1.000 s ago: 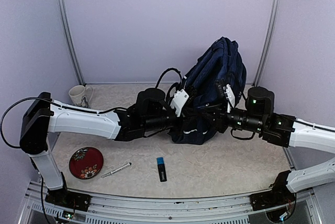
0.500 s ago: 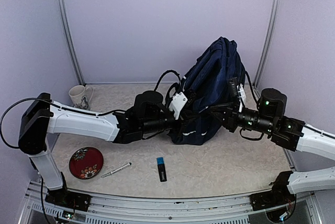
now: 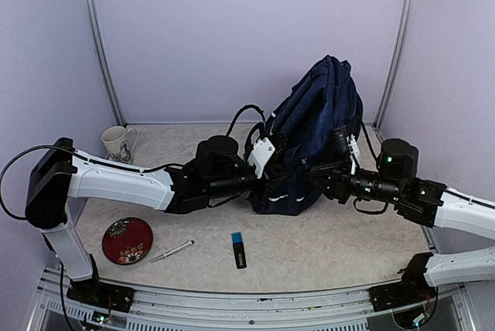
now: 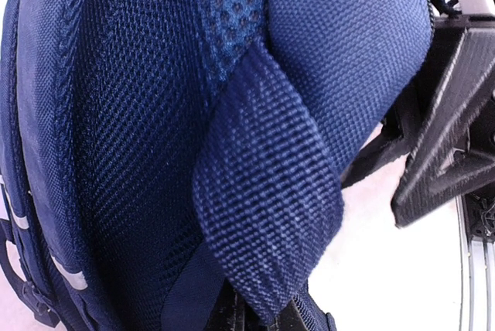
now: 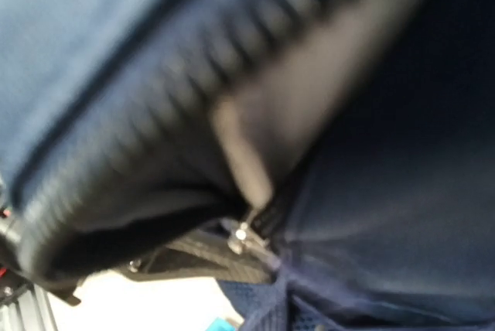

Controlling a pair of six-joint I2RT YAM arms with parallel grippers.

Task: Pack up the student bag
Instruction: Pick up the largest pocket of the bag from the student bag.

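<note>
The navy student bag [image 3: 321,107] stands upright at the back middle of the table, and both arms reach its lower part. From the left, my left gripper [image 3: 272,179] is shut on a navy webbing strap [image 4: 267,184] of the bag. The strap runs down into the jaws at the bottom of the left wrist view, where the gripper [image 4: 259,317] is mostly covered by fabric. My right gripper [image 3: 313,179] is pressed against the bag's lower right side. The right wrist view is blurred, showing mostly bag fabric [image 5: 402,153] and a zipper line [image 5: 155,107]. Its fingers do not show clearly.
A white patterned mug [image 3: 117,141] stands at the back left. Near the front lie a red patterned plate [image 3: 127,240], a white pen [image 3: 172,251] and a black stick with a blue cap [image 3: 239,250]. A metal rail [image 3: 255,300] runs along the near edge.
My right arm has drawn back to the right along the bag's lower side, then dipped a little. The left arm and the bag have hardly moved.
</note>
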